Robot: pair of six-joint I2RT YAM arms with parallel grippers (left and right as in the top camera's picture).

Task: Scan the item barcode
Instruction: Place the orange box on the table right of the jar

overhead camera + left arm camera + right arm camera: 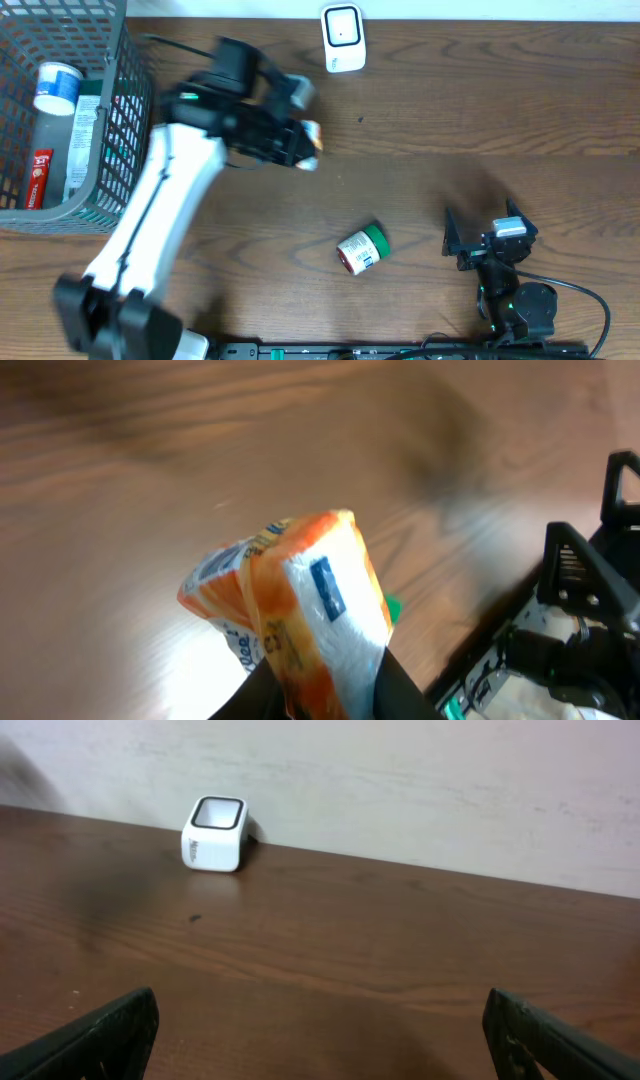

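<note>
Dark wood-grain tabletop (pixel 480 120), faint glare patches. Near right: right hand (pixel 485 235) low over wood, fingers wide apart, nothing between. Centre: small green-capped jar (pixel 361 249) lying on side. Further back: left hand (pixel 300 143) raised, clamped on orange-and-white packet (pixel 300 610), well short of white scanner (pixel 343 38) at far edge. Far left: grey wire basket (pixel 130 110) holding tubes. Behind: plain pale wall (pixel 400 790).

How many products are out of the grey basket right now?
2: an orange packet gripped by the left pincer, and a green-capped jar lying on the table.
</note>
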